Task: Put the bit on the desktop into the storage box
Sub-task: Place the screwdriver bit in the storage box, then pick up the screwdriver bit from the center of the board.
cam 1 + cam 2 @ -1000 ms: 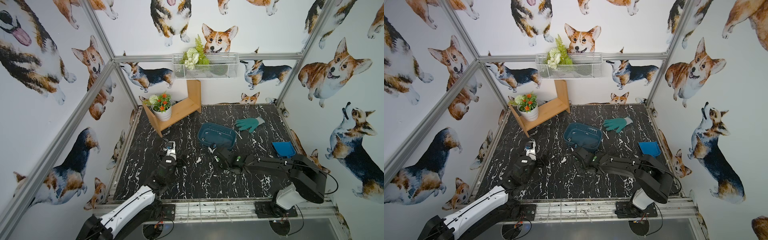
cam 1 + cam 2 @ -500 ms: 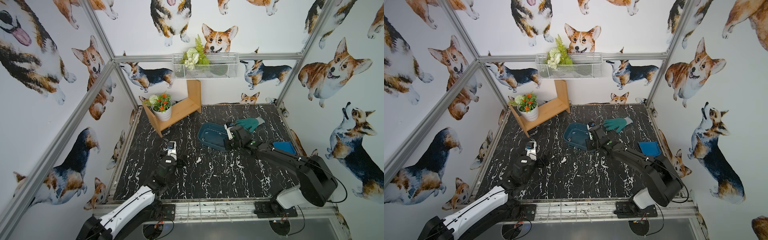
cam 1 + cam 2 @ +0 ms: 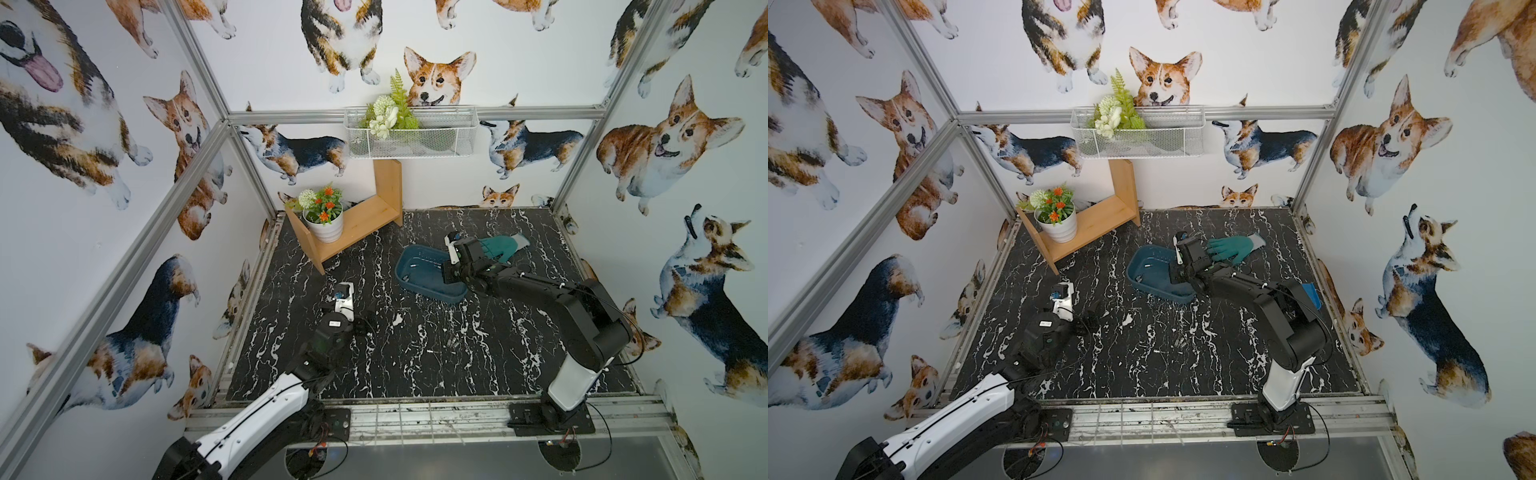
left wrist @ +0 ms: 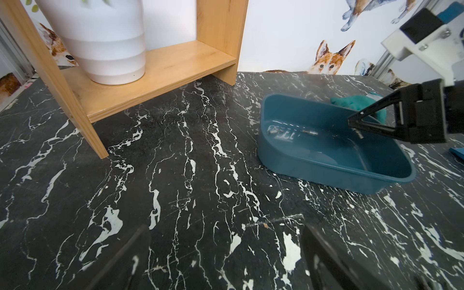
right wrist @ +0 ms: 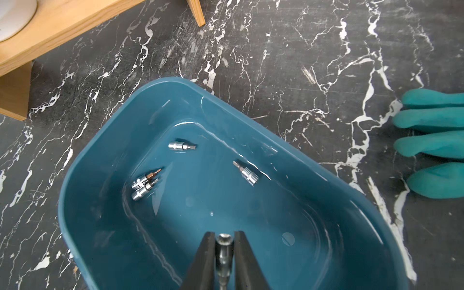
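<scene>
Bit (image 5: 223,261) is seen between narrowly parted fingers of right gripper (image 5: 224,234), over floor of storage box (image 5: 100,206); whether gripped or released cannot be told. Four other bits (image 5: 182,146) are scattered inside box. Left gripper (image 4: 226,228) is spread wide, poised low over desktop (image 4: 200,163).

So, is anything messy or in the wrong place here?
Yes. A couple of small loose pieces, probably bits, lie out on the desktop in front of the storage box instead of inside it. A green glove lies beside the box too.
</scene>
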Tool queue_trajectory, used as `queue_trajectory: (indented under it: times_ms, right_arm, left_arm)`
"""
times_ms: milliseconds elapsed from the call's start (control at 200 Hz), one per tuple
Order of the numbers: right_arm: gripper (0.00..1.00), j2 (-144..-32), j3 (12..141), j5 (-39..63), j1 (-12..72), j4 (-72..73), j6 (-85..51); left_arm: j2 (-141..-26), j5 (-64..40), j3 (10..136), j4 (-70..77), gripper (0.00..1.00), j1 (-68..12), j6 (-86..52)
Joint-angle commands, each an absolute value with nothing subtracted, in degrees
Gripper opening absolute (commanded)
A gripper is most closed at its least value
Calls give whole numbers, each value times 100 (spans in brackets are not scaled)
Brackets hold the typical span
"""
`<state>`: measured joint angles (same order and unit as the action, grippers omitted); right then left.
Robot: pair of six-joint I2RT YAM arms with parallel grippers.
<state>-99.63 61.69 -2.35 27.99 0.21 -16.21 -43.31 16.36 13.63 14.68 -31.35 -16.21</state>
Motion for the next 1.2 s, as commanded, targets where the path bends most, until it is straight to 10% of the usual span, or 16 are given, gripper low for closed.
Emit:
queue_trajectory:
  times_ms: [0, 571, 796, 1196]
  right_arm:
    - [53, -9862, 6221, -171, 2799, 209, -1660]
    - [70, -6545, 3112, -237, 2779, 1652, -1611]
    - [100, -5384, 1769, -623, 2780, 2826, -1762]
    - [100, -4732, 1418, -1320, 2782, 2830, -1964]
  left_arm:
    - [-4285, 1552, 1347, 1635, 100, -3128, -1539]
    - [-3907, 850, 1489, 1567, 100, -3138, -1257]
    - [-4577, 88, 1982, 1370, 100, -3298, -1202]
    - [-5560, 198, 2799, 508, 100, -4619, -892]
